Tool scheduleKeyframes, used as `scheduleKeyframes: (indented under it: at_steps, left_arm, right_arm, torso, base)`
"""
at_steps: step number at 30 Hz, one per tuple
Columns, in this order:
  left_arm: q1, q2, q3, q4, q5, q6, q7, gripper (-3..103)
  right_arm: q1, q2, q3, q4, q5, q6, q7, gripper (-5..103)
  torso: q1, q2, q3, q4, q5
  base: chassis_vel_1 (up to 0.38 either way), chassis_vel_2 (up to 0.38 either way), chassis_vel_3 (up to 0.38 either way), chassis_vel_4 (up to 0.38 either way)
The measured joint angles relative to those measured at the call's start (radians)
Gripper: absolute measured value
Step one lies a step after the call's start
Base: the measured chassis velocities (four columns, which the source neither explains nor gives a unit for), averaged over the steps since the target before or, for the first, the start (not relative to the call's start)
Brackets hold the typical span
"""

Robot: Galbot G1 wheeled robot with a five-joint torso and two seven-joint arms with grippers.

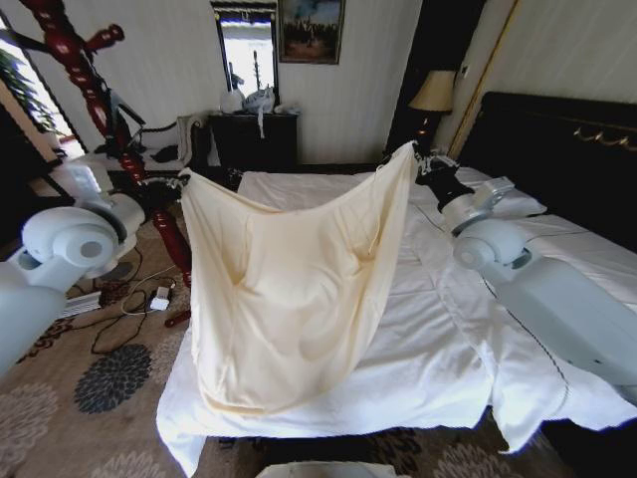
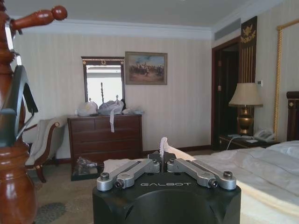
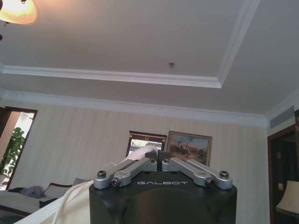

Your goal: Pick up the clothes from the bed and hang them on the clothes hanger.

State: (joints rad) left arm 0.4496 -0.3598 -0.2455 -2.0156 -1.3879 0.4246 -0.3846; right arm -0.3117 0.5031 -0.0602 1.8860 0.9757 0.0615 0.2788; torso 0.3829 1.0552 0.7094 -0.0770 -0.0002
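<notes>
Cream clothes (image 1: 289,299) above bed (image 1: 438,349) | left gripper (image 1: 182,179), right gripper (image 1: 418,154): jaws pinching corners

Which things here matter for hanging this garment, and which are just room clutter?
Job:
- clothes, held spread above the bed
- left gripper and right gripper, each shut on a top corner
- clothes hanger, to the robot's left

Lying about:
- dresser with bags
- lamp
- floor cables
- armchair
</notes>
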Motion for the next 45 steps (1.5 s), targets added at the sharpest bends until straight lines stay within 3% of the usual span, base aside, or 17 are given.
scheduleKeyframes:
  at_steps: [7, 10, 14, 17, 18, 21, 24, 26, 28, 32, 35, 36, 39, 41, 44, 45]
  left_arm:
    - [-0.005, 0.056, -0.096, -0.105, -0.062, -0.027, -0.086, 2]
    - [-0.020, 0.069, -0.115, -0.102, -0.062, -0.046, -0.096, 2]
    - [-0.061, 0.087, -0.106, -0.044, -0.045, -0.065, -0.098, 2]
    - [-0.061, 0.123, -0.082, 0.011, -0.013, -0.073, -0.069, 2]
    - [-0.061, 0.123, -0.082, 0.011, -0.013, -0.073, -0.069, 2]
    - [-0.073, 0.148, -0.063, 0.060, -0.002, -0.093, -0.041, 2]
    - [-0.109, 0.147, -0.041, 0.102, 0.001, -0.106, -0.012, 2]
    - [-0.137, 0.147, -0.036, 0.121, -0.015, -0.108, -0.004, 2]
    - [-0.140, 0.150, -0.039, 0.123, -0.024, -0.108, -0.003, 2]
    - [-0.119, 0.190, -0.072, 0.076, -0.059, -0.109, -0.003, 2]
    - [-0.082, 0.212, -0.091, -0.037, -0.094, -0.099, -0.054, 2]
    - [-0.082, 0.212, -0.091, -0.037, -0.094, -0.099, -0.054, 2]
    - [-0.071, 0.199, -0.110, -0.204, -0.193, -0.053, -0.173, 2]
    - [-0.071, 0.197, -0.119, -0.242, -0.216, -0.040, -0.203, 2]
    - [-0.060, 0.193, -0.244, -0.392, -0.402, 0.004, -0.366, 2]
    - [-0.060, 0.193, -0.244, -0.392, -0.402, 0.004, -0.366, 2]
  right_arm:
    - [0.013, -0.088, 0.054, 0.165, 0.056, -0.005, 0.034, 0]
    - [0.049, -0.095, 0.065, 0.171, 0.068, 0.018, 0.027, 0]
    - [0.143, -0.053, 0.036, 0.072, 0.070, 0.041, 0.004, 0]
    - [0.274, 0.108, -0.083, -0.111, 0.056, 0.047, -0.004, 0]
    - [0.274, 0.108, -0.083, -0.111, 0.056, 0.047, -0.004, 0]
    - [0.381, 0.263, -0.177, -0.263, 0.033, 0.071, -0.017, 0]
    - [0.427, 0.324, -0.202, -0.320, 0.021, 0.082, -0.021, 0]
    - [0.459, 0.353, -0.207, -0.349, 0.018, 0.090, -0.021, 0]
    - [0.465, 0.357, -0.207, -0.350, 0.018, 0.092, -0.020, 0]
    - [0.439, 0.325, -0.187, -0.279, 0.024, 0.093, -0.011, 0]
    - [0.314, 0.212, -0.143, -0.106, 0.027, 0.082, 0.026, 0]
    - [0.314, 0.212, -0.143, -0.106, 0.027, 0.082, 0.026, 0]
    - [0.161, 0.031, -0.049, 0.121, 0.031, 0.053, 0.093, 0]
    - [0.126, 0.002, -0.014, 0.162, 0.035, 0.044, 0.106, 0]
    - [-0.041, -0.118, 0.187, 0.360, 0.081, -0.006, 0.181, 0]
    - [-0.041, -0.118, 0.187, 0.360, 0.081, -0.006, 0.181, 0]
  torso:
    - [-0.002, 0.000, -0.001, -0.0015, 0.0003]
    - [-0.002, 0.001, -0.001, -0.0012, 0.0000]
    - [-0.001, 0.001, -0.001, -0.0009, -0.0003]
    - [0.000, 0.000, 0.000, -0.0019, 0.0006]
    - [0.000, 0.000, 0.000, -0.0019, 0.0006]
    - [0.000, 0.000, 0.000, 0.0007, -0.0002]
    - [-0.001, 0.000, 0.000, 0.0011, -0.0018]
    - [-0.001, 0.000, 0.000, -0.0009, -0.0004]
    - [-0.001, 0.000, 0.000, -0.0013, -0.0002]
    - [-0.001, 0.000, -0.001, -0.0011, 0.0007]
    - [-0.001, 0.000, -0.001, 0.0000, 0.0003]
    - [-0.001, 0.000, -0.001, 0.0000, 0.0003]
    - [-0.001, 0.000, -0.001, -0.0019, 0.0006]
    - [-0.001, 0.000, -0.001, -0.0021, 0.0007]
    - [-0.002, 0.000, -0.001, -0.0020, 0.0012]
    - [-0.002, 0.000, -0.001, -0.0020, 0.0012]
  base:
    - [0.000, 0.000, 0.000, 0.000]
    - [0.000, 0.000, 0.000, 0.000]
    - [0.000, 0.000, 0.000, 0.000]
    - [0.000, 0.000, 0.000, 0.000]
    - [0.000, 0.000, 0.000, 0.000]
    - [0.000, 0.000, 0.000, 0.000]
    - [0.000, 0.000, 0.000, 0.000]
    - [0.000, 0.000, 0.000, 0.000]
    - [0.000, 0.000, 0.000, 0.000]
    - [0.000, 0.000, 0.000, 0.000]
    - [0.000, 0.000, 0.000, 0.000]
    - [0.000, 0.000, 0.000, 0.000]
    - [0.000, 0.000, 0.000, 0.000]
    - [0.000, 0.000, 0.000, 0.000]
    - [0.000, 0.000, 0.000, 0.000]
    - [0.000, 0.000, 0.000, 0.000]
